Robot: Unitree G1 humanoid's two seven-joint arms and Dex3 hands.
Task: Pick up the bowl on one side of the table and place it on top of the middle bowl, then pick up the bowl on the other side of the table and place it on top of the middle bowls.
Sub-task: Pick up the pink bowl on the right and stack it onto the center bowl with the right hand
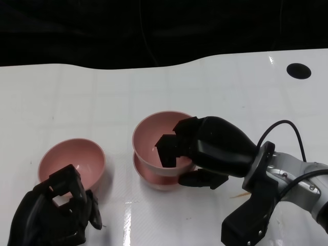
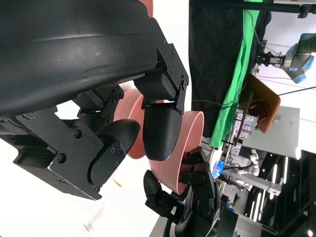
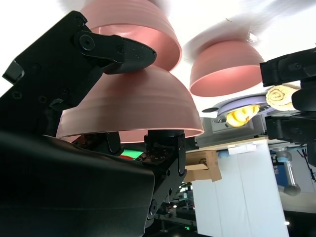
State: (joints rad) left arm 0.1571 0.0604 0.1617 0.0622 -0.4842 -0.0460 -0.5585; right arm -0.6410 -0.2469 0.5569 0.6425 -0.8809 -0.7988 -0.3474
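While your right robot hand grips the top bowl by its rim over the middle bowl, left robot hand is loose nr the side bowl. Bowls look light, stiff & slippy, so pinch the rim.

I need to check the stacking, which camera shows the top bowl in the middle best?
The head view: the top bowl is held just above the middle bowl, the right hand gripping its rim. The right wrist view shows only its underside; the left wrist view partly hides it.

The head camera looked down on the bowls; both wrist cameras sat close behind their hands, sharing those bowls.
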